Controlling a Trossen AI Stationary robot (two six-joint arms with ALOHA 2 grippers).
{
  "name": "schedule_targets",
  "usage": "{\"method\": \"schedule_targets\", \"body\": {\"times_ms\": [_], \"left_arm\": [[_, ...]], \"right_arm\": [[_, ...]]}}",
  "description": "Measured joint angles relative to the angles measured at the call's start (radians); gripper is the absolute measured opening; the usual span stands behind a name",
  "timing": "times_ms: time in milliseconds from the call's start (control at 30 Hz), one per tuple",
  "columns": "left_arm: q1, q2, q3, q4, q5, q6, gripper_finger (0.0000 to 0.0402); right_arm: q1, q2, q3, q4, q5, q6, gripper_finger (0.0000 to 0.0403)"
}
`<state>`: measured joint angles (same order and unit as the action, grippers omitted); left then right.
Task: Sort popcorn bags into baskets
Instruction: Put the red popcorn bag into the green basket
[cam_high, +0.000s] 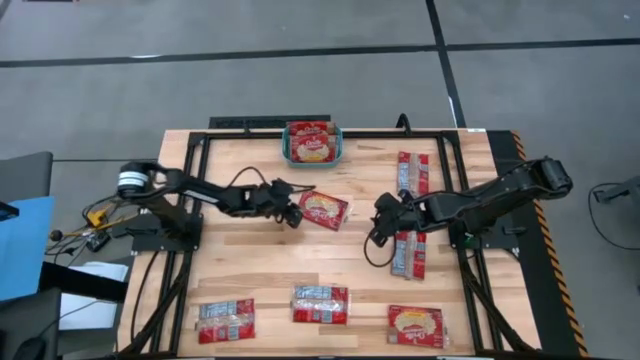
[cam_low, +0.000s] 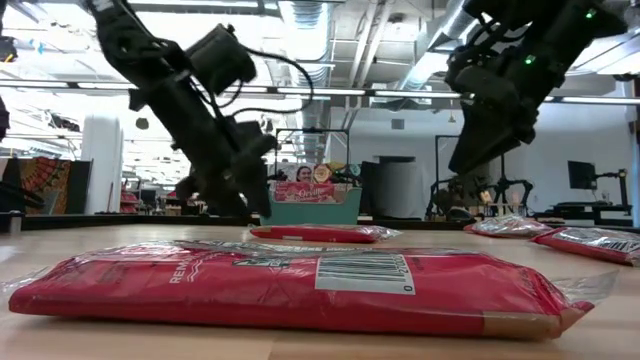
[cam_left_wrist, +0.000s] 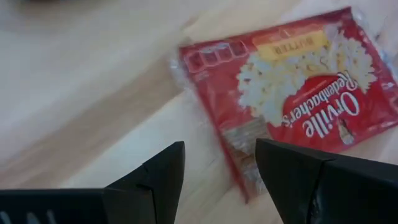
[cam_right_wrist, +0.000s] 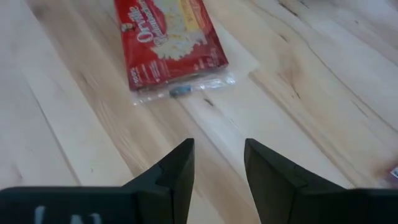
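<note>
The popcorn bag (cam_high: 324, 209) nearest both arms lies flat on the wood at mid-table, label side up, red with a cream-yellow popcorn picture. The left gripper (cam_high: 293, 213) hovers just at its edge: in the left wrist view the bag (cam_left_wrist: 292, 106) sits right ahead of the jaws, its clear wrapper end reaching into the gap between the two dark fingers (cam_left_wrist: 163, 174), which stand open with nothing between them. The right gripper (cam_high: 381, 212) hangs on the bag's other side, farther off; in its wrist view the same bag (cam_right_wrist: 168, 40) lies well ahead of the jaws, and those fingers (cam_right_wrist: 178, 168) are also parted and empty, bare planks beneath them.

Behind the left jaws, at the table's far edge, the teal basket (cam_high: 312, 146) already holds red packets. Two more bags lie near the right arm: one (cam_high: 412, 172) beyond its jaws, one (cam_high: 408, 252) under its forearm. Three bags (cam_high: 320, 303) line the near edge, the middle one (cam_low: 300, 285) filling the low view's foreground.

The table (cam_high: 250, 260) is pale butcher-block wood inside a black frame, standing on grey carpet tiles. The low view shows a large open room with exposed ceiling ducts, strip lights, a white column and monitors
</note>
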<state>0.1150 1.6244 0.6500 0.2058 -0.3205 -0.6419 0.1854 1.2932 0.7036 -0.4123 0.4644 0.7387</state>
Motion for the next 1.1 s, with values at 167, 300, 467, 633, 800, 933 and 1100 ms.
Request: {"method": "schedule_targets", "body": {"times_ms": [167,300,467,633,800,933,1100], "left_arm": [[0.000,0.077,0.043,-0.026,0.009,-0.020,0.0187],[-0.015,0.127,0.083,-0.026,0.025,0.039,0.0177],[-0.039,0.178,0.119,-0.026,0.029,0.112,0.0087],[-0.053,0.220,0.125,-0.006,0.063,0.220,0.0010],[-0.076,0.183,0.120,-0.037,0.078,0.383,0.0001],[-0.109,0.071,0.115,-0.084,0.042,0.552,0.0000],[-0.131,-0.082,0.120,-0.146,0.028,0.717,0.0000]], "right_arm": [[0.020,0.002,0.000,-0.006,0.017,0.021,0.0161],[0.025,0.003,0.000,-0.006,0.030,0.021,0.0158],[0.025,0.003,0.000,-0.004,0.038,0.021,0.0158],[0.025,0.003,0.000,0.010,0.086,0.021,0.0159],[0.001,0.005,0.000,0.168,0.147,-0.046,0.0153],[-0.034,0.052,0.000,0.347,0.135,-0.212,0.0152],[-0.107,0.150,-0.002,0.583,-0.021,-0.384,0.0176]]}}
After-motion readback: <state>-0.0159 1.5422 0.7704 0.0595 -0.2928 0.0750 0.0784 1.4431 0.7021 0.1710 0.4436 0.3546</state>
